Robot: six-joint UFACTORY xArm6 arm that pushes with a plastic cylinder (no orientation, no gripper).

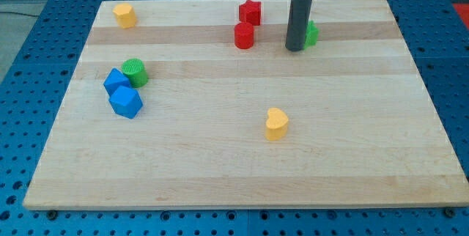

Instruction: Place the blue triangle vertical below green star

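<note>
Camera view: my tip (296, 48) at the board's top, no pincer on this rod to report.
Tip stands just left of a green block (311, 34) (mostly hidden by the rod, shape unclear). Red cylinder (244, 36) and red star (250, 12) lie to its left. Two blue blocks (116, 81) (126, 102) touch a green cylinder (135, 72) far left; which is the triangle, cannot tell. Yellow heart (276, 124) lower centre; yellow block (124, 15) top left.
</note>
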